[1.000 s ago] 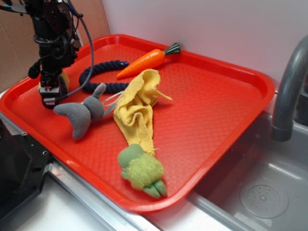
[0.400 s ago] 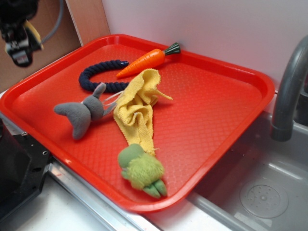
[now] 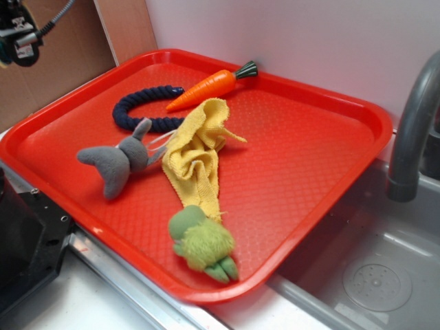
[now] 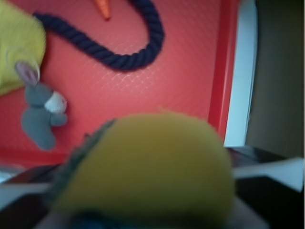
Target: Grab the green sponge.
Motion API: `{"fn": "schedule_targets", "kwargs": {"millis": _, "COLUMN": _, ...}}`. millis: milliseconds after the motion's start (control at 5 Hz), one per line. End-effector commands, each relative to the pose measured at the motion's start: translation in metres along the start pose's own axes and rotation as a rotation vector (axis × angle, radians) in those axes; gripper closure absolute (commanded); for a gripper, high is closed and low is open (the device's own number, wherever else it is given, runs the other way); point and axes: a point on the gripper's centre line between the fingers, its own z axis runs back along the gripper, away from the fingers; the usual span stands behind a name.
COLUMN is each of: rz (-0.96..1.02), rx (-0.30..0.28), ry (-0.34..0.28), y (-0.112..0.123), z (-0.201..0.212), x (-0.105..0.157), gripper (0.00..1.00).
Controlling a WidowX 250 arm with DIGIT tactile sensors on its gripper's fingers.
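Observation:
The green sponge (image 4: 152,167), yellow foam with a dark scouring layer along its left edge, fills the bottom of the wrist view, blurred and very close, held in my gripper (image 4: 150,210). In the exterior view my gripper (image 3: 15,38) is high at the top left corner, above and left of the red tray (image 3: 330,179), mostly cut off by the frame; a sliver of the sponge (image 3: 4,58) shows at its left side.
On the tray lie a dark blue rope ring (image 3: 141,110), a toy carrot (image 3: 210,86), a grey plush bunny (image 3: 117,161), a yellow terry cloth (image 3: 196,155) and a fuzzy green plush (image 3: 203,244). A sink (image 3: 371,282) and grey faucet (image 3: 412,124) stand to the right.
My gripper has risen from the tray's left corner, carrying the sponge up and to the left, almost out of the exterior view. The things on the tray have not moved.

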Motion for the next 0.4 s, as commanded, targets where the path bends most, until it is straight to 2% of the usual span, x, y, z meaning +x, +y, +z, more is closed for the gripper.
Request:
{"fn": "schedule_targets", "kwargs": {"millis": 0, "rz": 0.236, "rx": 0.033, "ry": -0.100, "y": 0.002, "z": 0.024, "x": 0.021, "gripper": 1.00}}
{"fn": "schedule_targets", "kwargs": {"millis": 200, "rz": 0.229, "rx": 0.082, "ry": -0.107, "y": -0.006, "z": 0.013, "x": 0.021, "gripper": 1.00}}
